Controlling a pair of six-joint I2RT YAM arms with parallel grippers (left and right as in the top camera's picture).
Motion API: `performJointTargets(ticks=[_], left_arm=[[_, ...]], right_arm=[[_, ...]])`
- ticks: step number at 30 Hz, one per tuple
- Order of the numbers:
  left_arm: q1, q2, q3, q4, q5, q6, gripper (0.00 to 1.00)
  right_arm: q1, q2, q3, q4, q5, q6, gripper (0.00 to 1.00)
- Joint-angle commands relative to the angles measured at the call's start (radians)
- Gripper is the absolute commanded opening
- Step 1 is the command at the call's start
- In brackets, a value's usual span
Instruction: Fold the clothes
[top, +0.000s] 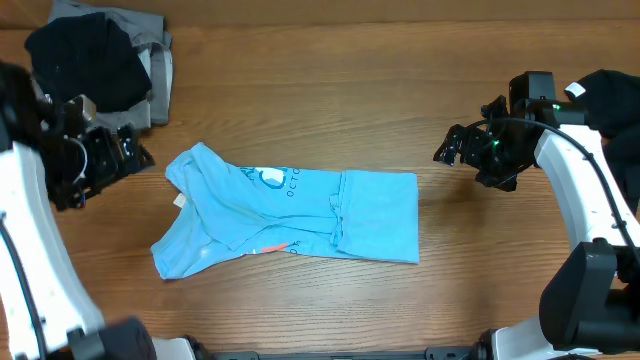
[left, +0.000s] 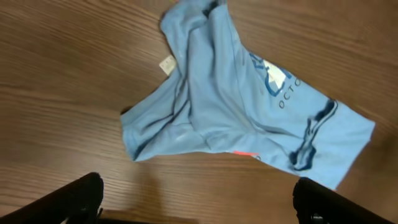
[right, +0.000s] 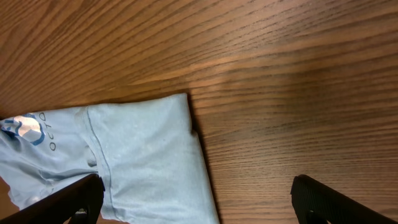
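T-shirt (top: 300, 215) ×1 lay crumpled mid-table | overhead alone showed black garment (top: 85, 65) ×2; grey garment (top: 160, 80) ×1 | left gripper (top: 135, 146); right gripper (top: 447, 145): jaws stood wide, empty

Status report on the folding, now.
Left gripper open, empty, clear of cloth. Right gripper open, empty. Light-blue T-shirt partly folded, left side rumpled. Black and grey garments heaped far left, apart from it.

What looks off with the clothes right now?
The light-blue T-shirt is folded unevenly: left end bunched and creased, tag showing; right end flat. A black garment is heaped on a grey garment, far-left corner.
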Motion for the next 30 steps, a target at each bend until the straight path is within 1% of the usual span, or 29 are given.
performJointTargets(ticks=[1,3,7,10,12,15,16,17,23,25,30], left_arm=[[-0.004,-0.047,-0.156,0.074,-0.054,-0.039,1.0],[-0.004,-0.047,-0.237,0.123,-0.079,-0.055,1.0],[-0.003,-0.028,-0.459,0.328,-0.172,-0.119,1.0],[-0.004,0.001,-0.569,0.475,-0.156,-0.126,1.0],[-0.004,0.015,-0.626,0.566,-0.112,-0.061,1.0],[-0.004,0.026,-0.689,0.694,0.03,0.069,1.0],[-0.004,0.037,-0.711,0.76,0.098,0.093,1.0],[-0.004,0.049,-0.718,0.793,0.118,0.091,1.0],[-0.005,0.182,-0.72,0.89,0.128,0.09,1.0],[-0.008,0.239,-0.72,0.907,0.176,0.129,1.0],[-0.01,0.318,-0.72,0.919,0.238,0.159,1.0]], right_arm=[[-0.002,-0.008,-0.004,0.005,0.01,-0.012,1.0],[-0.002,-0.006,-0.004,0.01,0.01,-0.012,1.0],[-0.002,0.0,-0.004,0.023,0.01,-0.012,1.0],[-0.002,0.009,-0.004,0.027,0.01,-0.012,1.0],[-0.002,0.011,-0.004,0.025,0.01,-0.012,1.0],[-0.002,0.013,-0.005,0.021,0.01,-0.012,1.0],[-0.002,0.013,-0.005,0.023,0.01,-0.012,1.0],[-0.002,0.013,-0.006,0.026,0.01,-0.012,1.0],[-0.002,0.013,-0.006,0.031,0.01,-0.012,1.0],[-0.002,0.013,-0.006,0.026,0.01,-0.012,1.0],[-0.002,0.013,-0.006,0.013,0.01,-0.012,1.0]])
